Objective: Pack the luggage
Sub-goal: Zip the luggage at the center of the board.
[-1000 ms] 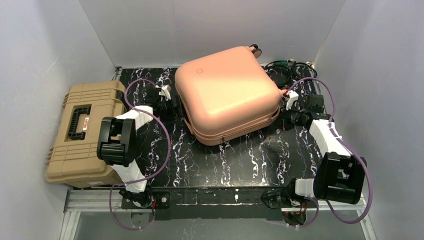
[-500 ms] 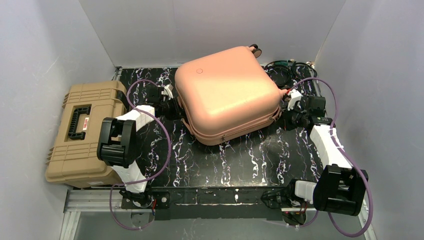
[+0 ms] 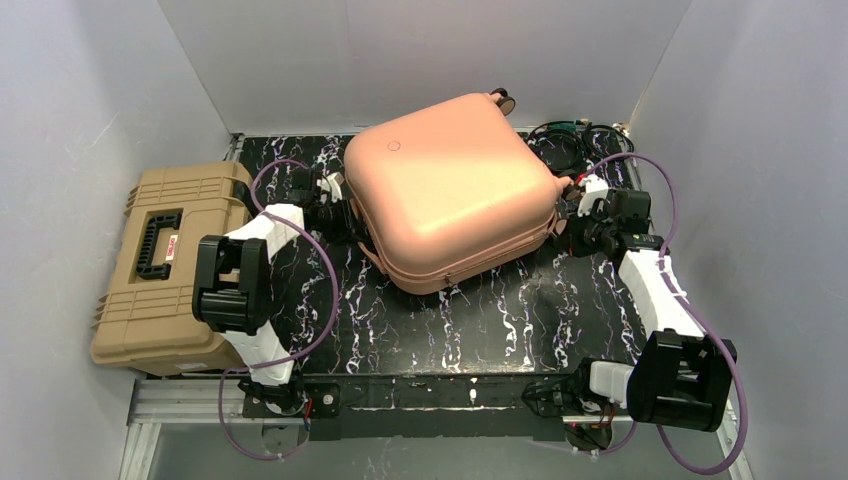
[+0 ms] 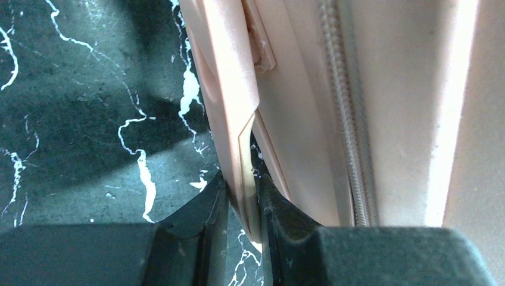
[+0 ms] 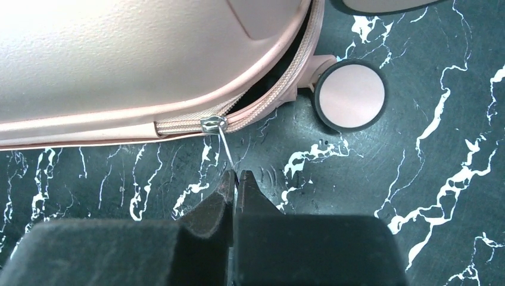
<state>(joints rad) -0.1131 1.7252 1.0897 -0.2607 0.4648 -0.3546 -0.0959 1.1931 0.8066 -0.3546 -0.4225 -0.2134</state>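
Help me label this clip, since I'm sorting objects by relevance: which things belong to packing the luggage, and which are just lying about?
Job in hand: luggage; its zipper pull, pinched by the right fingers; its carry handle, clamped by the left fingers.
Lying about: tan toolbox; cable bundle at the far right corner.

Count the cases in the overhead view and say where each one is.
2. The peach-pink suitcase lies in the middle toward the back; the tan toolbox sits at the far left. No others show, though something could be hidden behind them.
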